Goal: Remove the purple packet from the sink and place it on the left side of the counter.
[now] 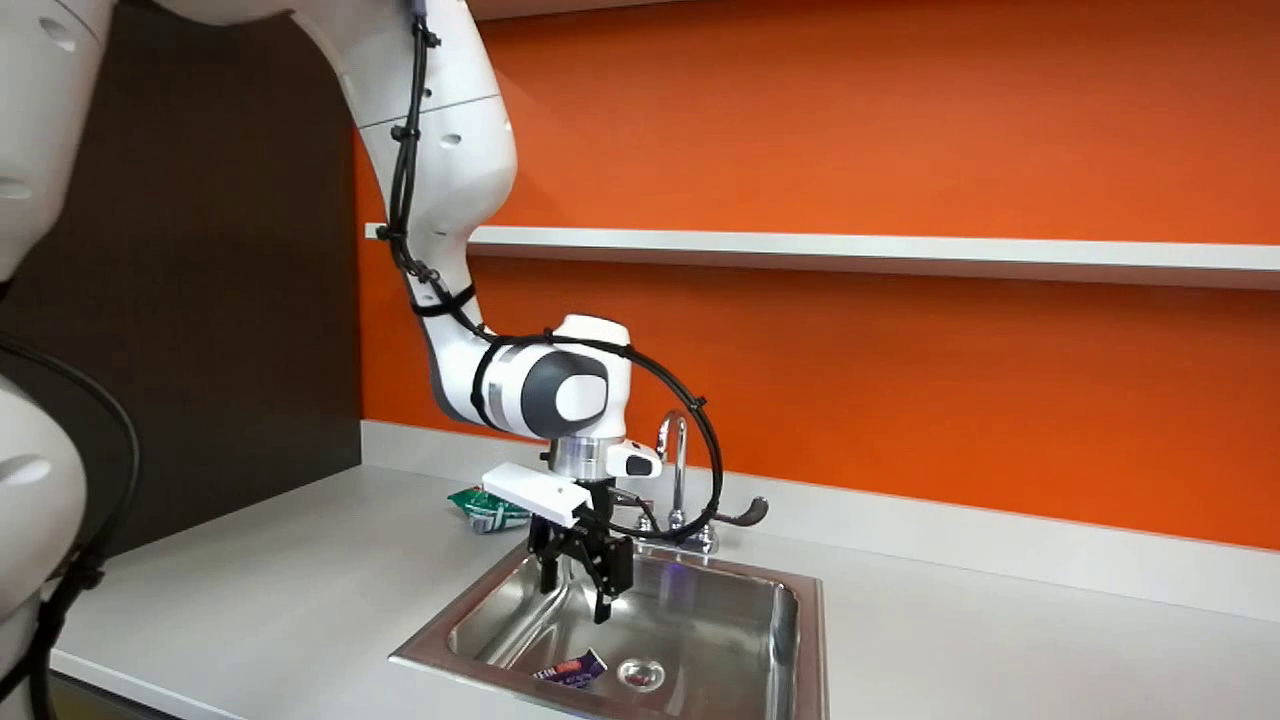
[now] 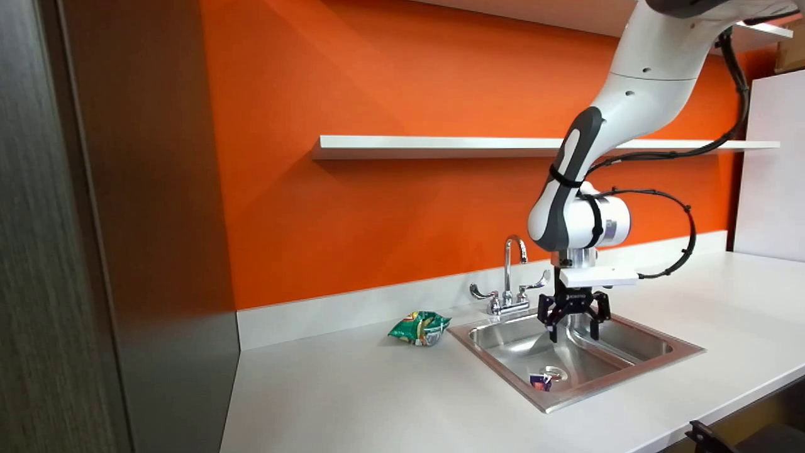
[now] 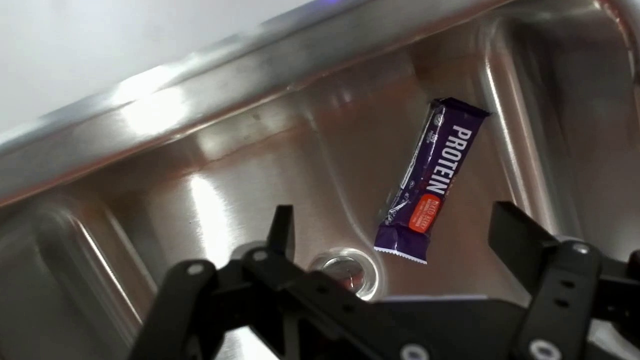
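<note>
A green packet (image 2: 419,328) lies near an orange wall (image 2: 390,214) with a white shelf (image 2: 453,144).

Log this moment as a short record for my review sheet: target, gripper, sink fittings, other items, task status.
target: purple protein bar packet, labelled PROTEIN, lying on the floor of the sink
gripper: open, above the sink, holding nothing
sink fittings: drain close to the packet; chrome two-handled faucet on the wall side
other items: puffy green bag on the counter beside the sink
task status: packet not yet taken out
</note>
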You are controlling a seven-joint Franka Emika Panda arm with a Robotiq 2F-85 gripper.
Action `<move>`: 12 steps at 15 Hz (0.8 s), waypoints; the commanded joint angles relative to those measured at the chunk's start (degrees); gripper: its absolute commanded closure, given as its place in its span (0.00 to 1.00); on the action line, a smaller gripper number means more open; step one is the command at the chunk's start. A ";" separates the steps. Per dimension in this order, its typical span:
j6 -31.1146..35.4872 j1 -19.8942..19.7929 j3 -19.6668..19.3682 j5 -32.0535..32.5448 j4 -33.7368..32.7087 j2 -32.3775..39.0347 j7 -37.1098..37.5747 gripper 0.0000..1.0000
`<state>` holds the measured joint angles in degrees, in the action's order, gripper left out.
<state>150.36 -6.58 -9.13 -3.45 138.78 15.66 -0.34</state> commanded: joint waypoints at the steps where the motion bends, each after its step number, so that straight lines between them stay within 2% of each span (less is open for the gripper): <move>1: -0.27 0.03 0.29 1.65 -5.07 5.66 1.53 0.00; 2: 0.00 -0.61 0.62 0.57 -2.28 2.99 0.32 0.00; 5: -0.08 -0.46 0.65 0.68 -4.30 5.55 0.41 0.00; 12: -0.08 -0.44 0.66 0.69 -4.59 5.70 0.41 0.00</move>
<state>150.44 -6.33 -9.10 -3.31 134.27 21.44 -0.34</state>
